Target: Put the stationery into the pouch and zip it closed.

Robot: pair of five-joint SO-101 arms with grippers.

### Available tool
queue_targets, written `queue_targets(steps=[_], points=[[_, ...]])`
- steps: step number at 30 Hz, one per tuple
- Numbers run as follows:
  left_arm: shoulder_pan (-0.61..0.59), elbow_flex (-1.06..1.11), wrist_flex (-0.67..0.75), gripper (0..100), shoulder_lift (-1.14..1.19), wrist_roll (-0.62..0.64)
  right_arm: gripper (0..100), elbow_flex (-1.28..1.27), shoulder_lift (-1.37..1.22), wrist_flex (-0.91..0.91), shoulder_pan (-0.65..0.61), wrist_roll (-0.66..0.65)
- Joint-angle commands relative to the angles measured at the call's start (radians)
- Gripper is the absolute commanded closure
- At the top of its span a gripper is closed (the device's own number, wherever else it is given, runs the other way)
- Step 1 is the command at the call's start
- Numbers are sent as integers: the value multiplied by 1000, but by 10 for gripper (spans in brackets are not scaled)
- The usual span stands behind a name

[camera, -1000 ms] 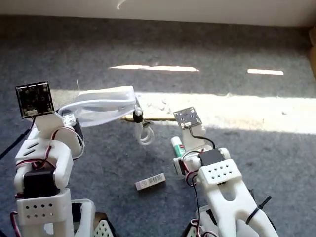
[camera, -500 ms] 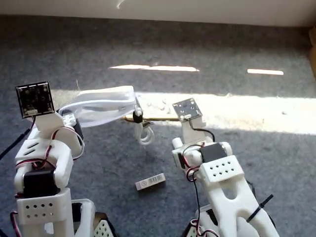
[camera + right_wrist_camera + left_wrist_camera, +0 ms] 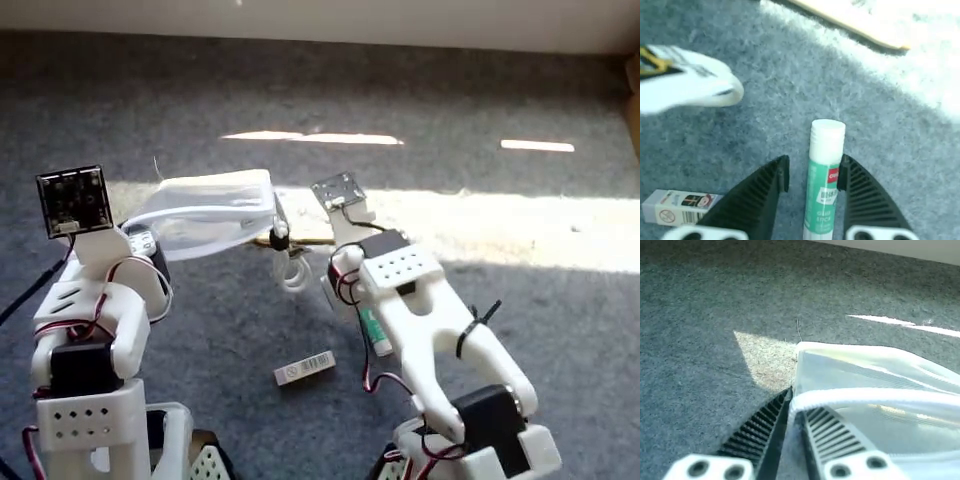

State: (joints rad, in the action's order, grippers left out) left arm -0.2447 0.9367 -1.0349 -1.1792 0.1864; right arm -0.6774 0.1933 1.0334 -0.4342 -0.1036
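The left hand (image 3: pixel 792 402) is clamped on the white pouch (image 3: pixel 865 385) at its rim, while the right hand (image 3: pixel 813 169) is part open at the glue stick (image 3: pixel 826 137).

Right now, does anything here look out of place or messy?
Nothing looks spilled or damaged. The pouch is pinched by its rim in the left jaws, while the small box and the pencil lie loose on the carpet, outside it.

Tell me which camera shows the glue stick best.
The right wrist view: the glue stick sits close up, white cap and green label plain, between that arm's fingers. The high view catches part of its green body beneath the right arm. The left wrist view faces the pouch.
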Motion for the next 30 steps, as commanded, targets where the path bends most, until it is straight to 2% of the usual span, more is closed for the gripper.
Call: queue_targets(steps=[1, 6, 13, 20, 30], points=[[-18, 4, 11, 993, 13, -8, 846, 71, -61, -41, -5, -3], [-18, 4, 9, 993, 13, -8, 846, 73, -156, -125, 42, -6], [-18, 4, 12, 993, 13, -8, 848, 73, -196, -130, 54, -8], [-18, 4, 14, 993, 13, -8, 957, 71, -196, -130, 53, -6], [-18, 19, 31, 993, 13, -8, 964, 36, -191, -124, 45, -3]])
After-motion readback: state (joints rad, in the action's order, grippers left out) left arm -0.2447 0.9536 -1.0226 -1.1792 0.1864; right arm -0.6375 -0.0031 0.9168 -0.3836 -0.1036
